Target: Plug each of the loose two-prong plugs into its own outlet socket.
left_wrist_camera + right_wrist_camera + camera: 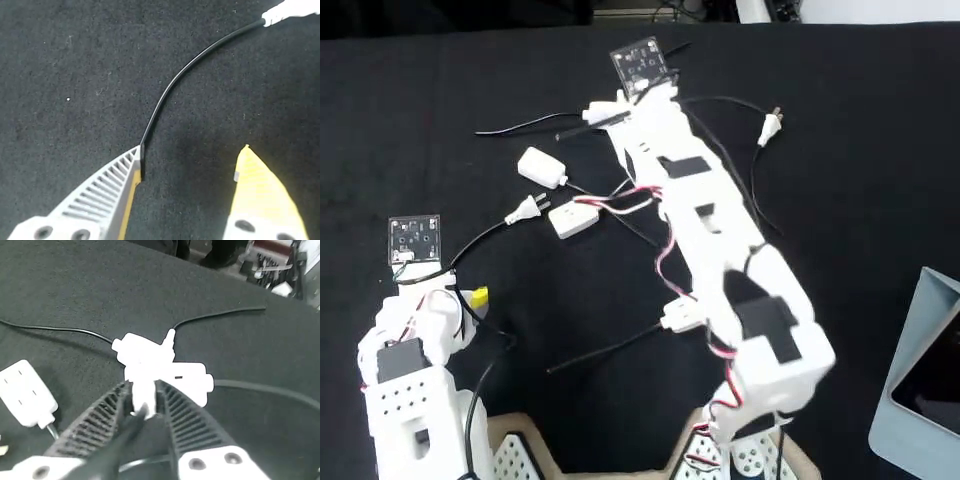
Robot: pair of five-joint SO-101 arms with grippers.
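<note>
Right hand (142,386) (tight) around plug (144,397)

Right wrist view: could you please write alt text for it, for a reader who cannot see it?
The right pincer grips a white plug right at a cluster of white sockets on a black cloth. Another white socket block, its slots facing up, lies apart from the cluster, and black cables trail away.

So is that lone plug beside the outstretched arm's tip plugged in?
Out: the plug lies alone on the black table, its prongs bare and free.
</note>
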